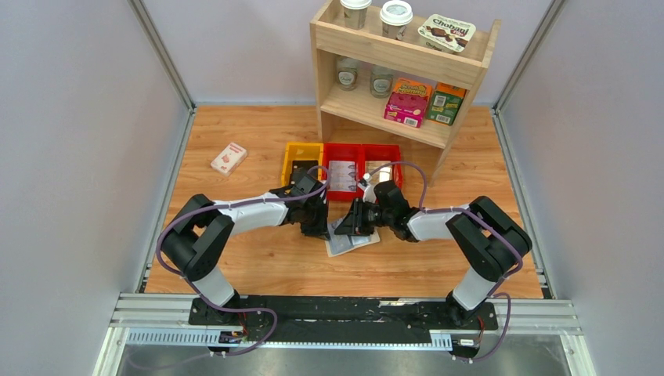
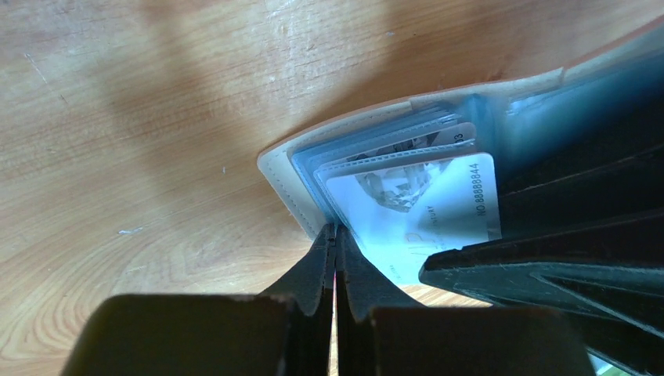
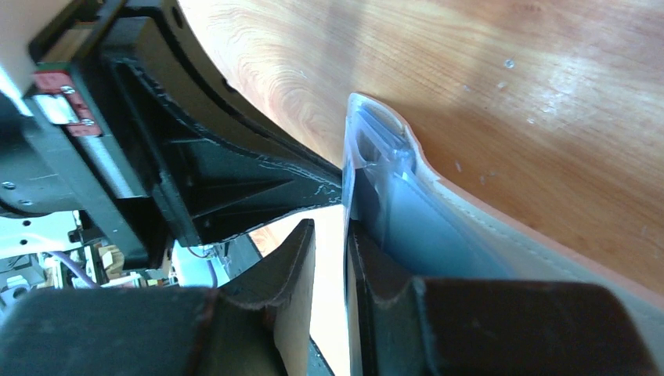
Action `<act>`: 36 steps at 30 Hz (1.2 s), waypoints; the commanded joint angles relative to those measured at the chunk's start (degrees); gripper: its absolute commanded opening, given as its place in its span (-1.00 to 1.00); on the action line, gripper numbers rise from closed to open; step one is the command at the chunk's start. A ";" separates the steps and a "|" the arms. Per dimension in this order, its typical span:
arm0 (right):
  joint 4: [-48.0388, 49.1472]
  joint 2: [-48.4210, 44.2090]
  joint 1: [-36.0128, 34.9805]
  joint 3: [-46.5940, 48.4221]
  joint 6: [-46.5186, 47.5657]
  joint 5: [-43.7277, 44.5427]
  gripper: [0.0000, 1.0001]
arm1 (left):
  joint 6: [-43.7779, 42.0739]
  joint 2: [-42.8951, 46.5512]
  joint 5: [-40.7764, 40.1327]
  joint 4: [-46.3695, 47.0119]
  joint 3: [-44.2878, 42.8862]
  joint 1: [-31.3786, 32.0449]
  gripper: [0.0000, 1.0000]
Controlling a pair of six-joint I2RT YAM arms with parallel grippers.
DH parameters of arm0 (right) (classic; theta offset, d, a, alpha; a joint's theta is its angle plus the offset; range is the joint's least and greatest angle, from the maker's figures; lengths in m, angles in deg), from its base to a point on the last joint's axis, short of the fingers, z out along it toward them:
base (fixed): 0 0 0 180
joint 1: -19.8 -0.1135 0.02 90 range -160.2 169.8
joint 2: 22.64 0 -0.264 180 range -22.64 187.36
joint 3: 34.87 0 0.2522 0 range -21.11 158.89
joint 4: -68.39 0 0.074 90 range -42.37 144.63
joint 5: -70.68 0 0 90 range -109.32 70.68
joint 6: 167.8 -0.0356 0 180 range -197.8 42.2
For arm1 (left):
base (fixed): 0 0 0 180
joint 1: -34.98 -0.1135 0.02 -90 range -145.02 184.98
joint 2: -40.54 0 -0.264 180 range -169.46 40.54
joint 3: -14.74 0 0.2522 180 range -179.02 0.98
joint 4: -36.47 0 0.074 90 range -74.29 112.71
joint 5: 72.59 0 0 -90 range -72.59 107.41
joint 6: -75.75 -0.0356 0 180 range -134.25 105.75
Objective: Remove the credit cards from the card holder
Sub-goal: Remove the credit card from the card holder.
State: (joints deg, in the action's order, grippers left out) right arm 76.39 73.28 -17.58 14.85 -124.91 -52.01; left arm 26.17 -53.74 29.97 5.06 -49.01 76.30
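Observation:
The cream-beige card holder (image 1: 354, 241) lies open on the wooden table between both arms. In the left wrist view its cream edge (image 2: 283, 182) and blue-grey pockets show. Several silver-grey credit cards sit in the pockets, and the front one (image 2: 423, 205) reads "NO 8888884". My left gripper (image 1: 317, 227) is shut, its tips (image 2: 335, 232) pinched on the card holder's near edge. My right gripper (image 1: 350, 222) stands at the holder's other side. Its jaws (image 3: 330, 235) are a narrow gap apart at the upright clear pocket (image 3: 376, 157). One right finger (image 2: 548, 270) lies over the front card.
Yellow bin (image 1: 301, 159) and red bins (image 1: 344, 174) stand just behind the grippers. A wooden shelf (image 1: 399, 74) with cups and boxes is at the back. A white-and-red small box (image 1: 229, 158) lies at the back left.

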 commanded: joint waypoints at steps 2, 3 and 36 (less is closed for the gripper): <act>5.14 -3.10 1.70 -1.07 -1.32 -4.75 -0.58 | -1.40 -2.31 -4.56 -4.32 -1.77 0.69 -1.00; 5.14 -3.63 2.14 -1.60 -1.40 -4.75 -0.58 | -1.40 -2.57 -4.56 -4.50 -1.77 0.69 -1.00; -6.47 -28.05 11.37 -11.09 1.94 4.73 -1.00 | -3.25 8.21 -6.40 -0.11 -0.36 0.69 -0.36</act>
State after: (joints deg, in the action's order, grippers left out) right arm 70.27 50.92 -6.26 5.17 -122.33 -51.79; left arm 23.90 -52.10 26.58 3.69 -49.30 76.83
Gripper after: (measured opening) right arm 0.007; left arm 0.202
